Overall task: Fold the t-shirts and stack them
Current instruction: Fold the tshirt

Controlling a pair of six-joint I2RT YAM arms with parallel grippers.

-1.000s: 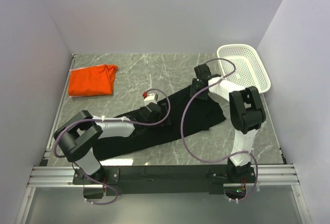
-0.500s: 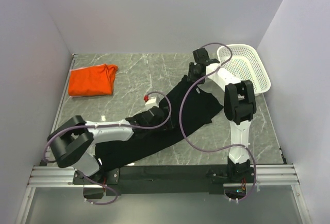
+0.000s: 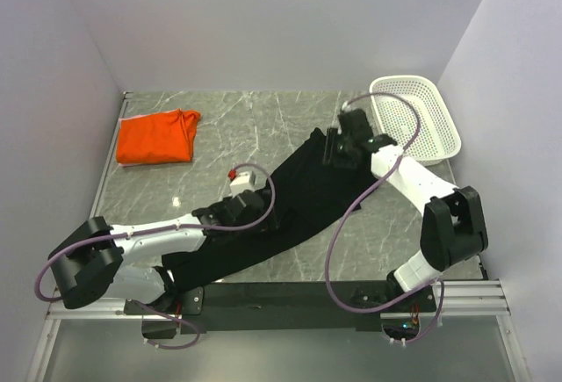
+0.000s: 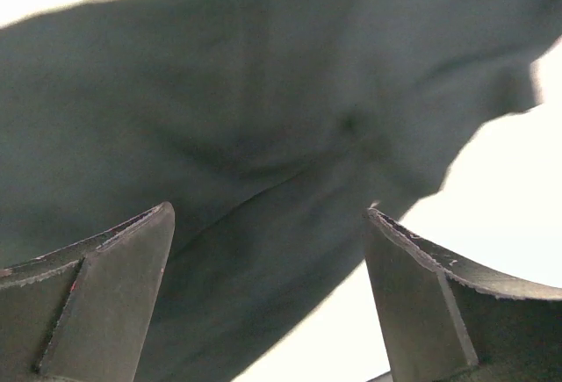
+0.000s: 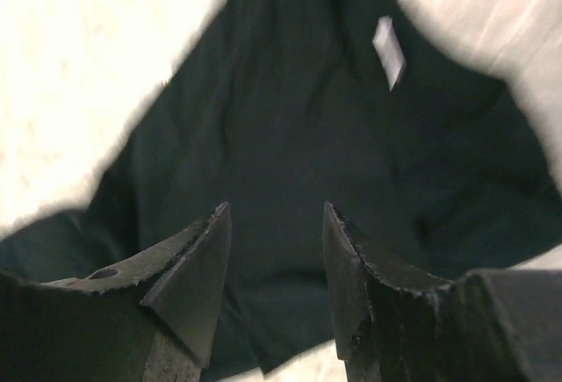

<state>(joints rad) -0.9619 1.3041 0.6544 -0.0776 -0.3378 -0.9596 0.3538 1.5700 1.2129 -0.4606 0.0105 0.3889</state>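
Observation:
The black t-shirt (image 3: pixel 303 191) lies in a long diagonal strip from the near left to the middle right of the table. My left gripper (image 3: pixel 266 212) hovers over its middle, jaws wide open and empty; the left wrist view shows dark cloth (image 4: pixel 263 92) below the gripper (image 4: pixel 268 211). My right gripper (image 3: pixel 334 149) is over the shirt's far end, open and empty; in the right wrist view the gripper (image 5: pixel 275 208) is above the cloth (image 5: pixel 290 118) and a white tag (image 5: pixel 386 51). The orange t-shirt (image 3: pixel 158 139) lies folded at the far left. No chest mark shows.
A white mesh basket (image 3: pixel 439 127) stands at the far right, close behind the right arm. Purple cables loop from both arms over the shirt. Walls close in the table on the left, back and right.
The right gripper has risen and is now well above the shirt's far end. The left arm has stretched out and its elbow swung left. The shirt lies about as wide as before.

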